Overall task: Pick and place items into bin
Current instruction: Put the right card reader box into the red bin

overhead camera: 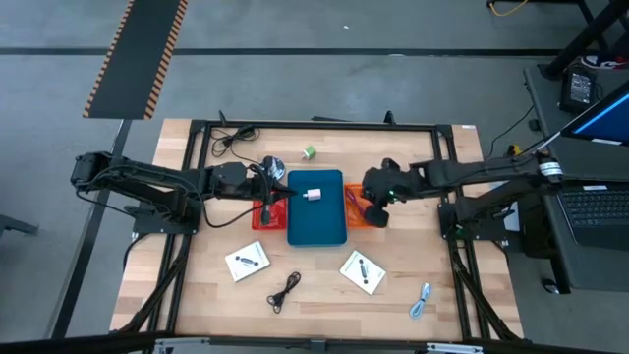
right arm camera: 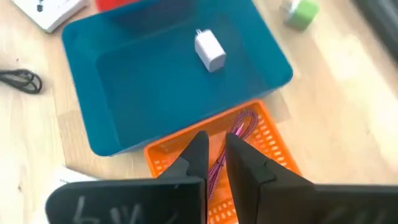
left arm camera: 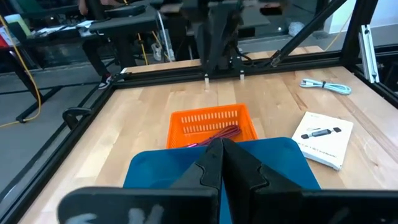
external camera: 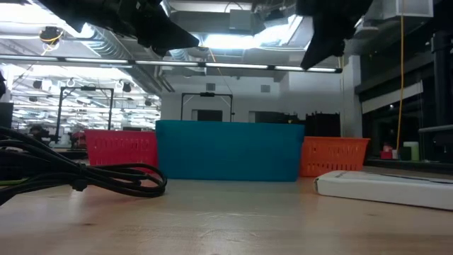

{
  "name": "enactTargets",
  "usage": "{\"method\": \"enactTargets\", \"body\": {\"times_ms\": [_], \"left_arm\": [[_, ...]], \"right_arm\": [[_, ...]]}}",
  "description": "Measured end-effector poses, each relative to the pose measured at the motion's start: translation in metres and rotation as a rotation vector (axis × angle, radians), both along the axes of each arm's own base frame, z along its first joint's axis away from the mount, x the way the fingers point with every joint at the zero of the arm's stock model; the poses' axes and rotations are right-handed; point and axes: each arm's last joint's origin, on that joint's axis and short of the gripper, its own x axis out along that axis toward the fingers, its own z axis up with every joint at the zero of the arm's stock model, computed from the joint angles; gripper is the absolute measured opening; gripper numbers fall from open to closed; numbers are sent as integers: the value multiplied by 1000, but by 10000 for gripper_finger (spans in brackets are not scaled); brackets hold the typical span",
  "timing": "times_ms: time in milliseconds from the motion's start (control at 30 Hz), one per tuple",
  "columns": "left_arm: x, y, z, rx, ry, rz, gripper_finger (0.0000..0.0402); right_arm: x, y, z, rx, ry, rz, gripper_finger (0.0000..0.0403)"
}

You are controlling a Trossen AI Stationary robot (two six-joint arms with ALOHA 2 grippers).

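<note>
On the desk (overhead camera: 197,285), the blue bin (overhead camera: 316,231) sits at centre holding a pale block (overhead camera: 314,195). The left pincer (left arm camera: 222,163), pressed together and empty, hangs over a red basket (overhead camera: 263,216) at the bin's 9 o'clock. The right pincer (right arm camera: 213,155), slightly spread, hovers above a reddish cable (right arm camera: 233,140) in the orange basket (right arm camera: 273,146) at 3 o'clock. A green cube (overhead camera: 310,152) lies at 12.

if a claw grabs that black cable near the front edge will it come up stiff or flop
The black cable would probably flop: it lies in a loose, thin coil with ends trailing. It looks light. Grabbed by one strand, the loops may sag or uncoil, so pinching across the bundle seems safer.
</note>
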Motion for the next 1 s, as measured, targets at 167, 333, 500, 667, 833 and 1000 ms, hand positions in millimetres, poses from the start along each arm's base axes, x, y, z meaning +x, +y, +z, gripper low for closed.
{"method": "enactTargets", "body": {"times_ms": [167,333,500,667,833,1000], "left_arm": [[0,0,0,0,0,0,6],[0,0,0,0,0,0,6],[0,0,1,49,-3,-13,6],[1,-5,2,47,-20,-54,2],[4,-24,6,-24,-38,-108,2],[22,-52,10,-11,16,-142,2]], "right_arm": [[-6,17,-3,-75,-49,38,22],[-15,30,-18,-57,-116,84,6],[-28,42,-41,-41,-176,144,4],[-44,46,-53,-32,-187,184,7],[-55,53,-51,-2,-212,205,7],[-59,62,-43,34,-236,230,7]]}}
